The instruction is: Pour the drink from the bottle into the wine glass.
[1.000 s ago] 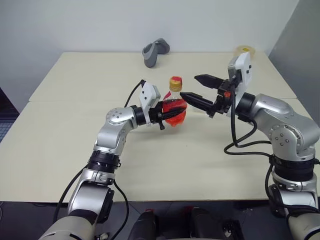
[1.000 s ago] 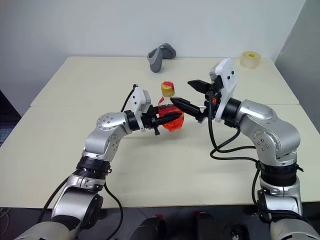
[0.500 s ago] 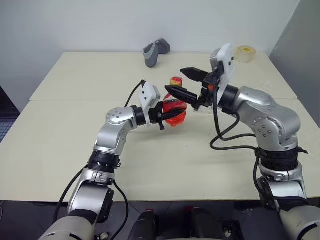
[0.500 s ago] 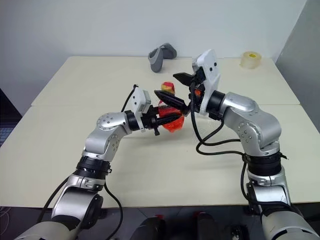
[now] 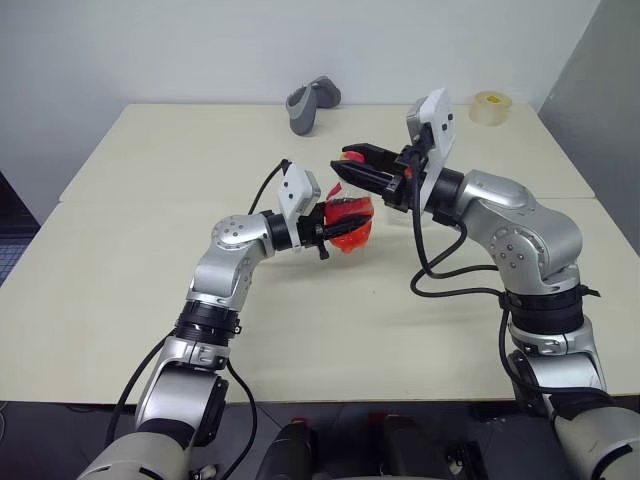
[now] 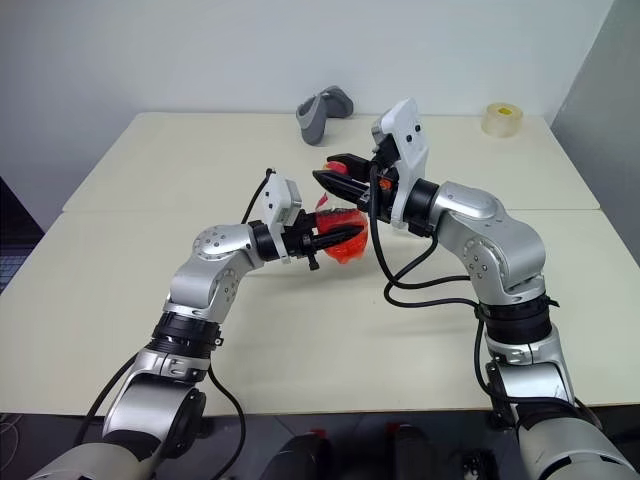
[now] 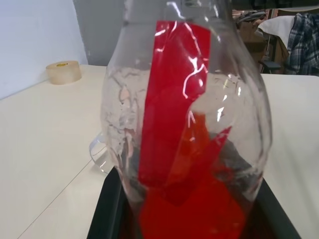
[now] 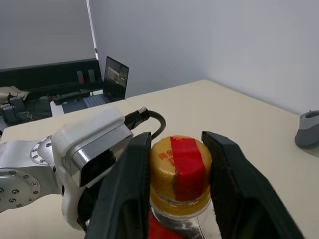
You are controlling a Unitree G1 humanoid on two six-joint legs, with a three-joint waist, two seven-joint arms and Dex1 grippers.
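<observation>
**Both grippers on the bottle, one at the body, one at the cap**

The bottle (image 5: 348, 222) stands upright near the middle of the cream table (image 5: 150, 290), held above or at its surface; which one I cannot tell. The left gripper (image 5: 338, 228) reaches in level from the nine o'clock side and is clamped on the bottle's body, its black fingers (image 7: 107, 209) pressed against the clear plastic low on either side. The label wrapping shows bright red-orange in the lower part of the bottle, with the red label band (image 7: 172, 99) running up the wall above it.

The right gripper (image 8: 174, 164) comes in from the three o'clock side, higher up, and its two fingers (image 8: 124, 189) stand on either side of the red-and-yellow cap (image 8: 180, 167), closed in against it with little or no gap showing.

At the twelve o'clock edge of the table lies a grey handle-shaped object (image 5: 310, 103). A roll of tape (image 5: 488, 106) sits toward the two o'clock corner, well apart from both arms. A black cable (image 5: 450, 285) loops down from the right wrist and back to the right arm.
</observation>
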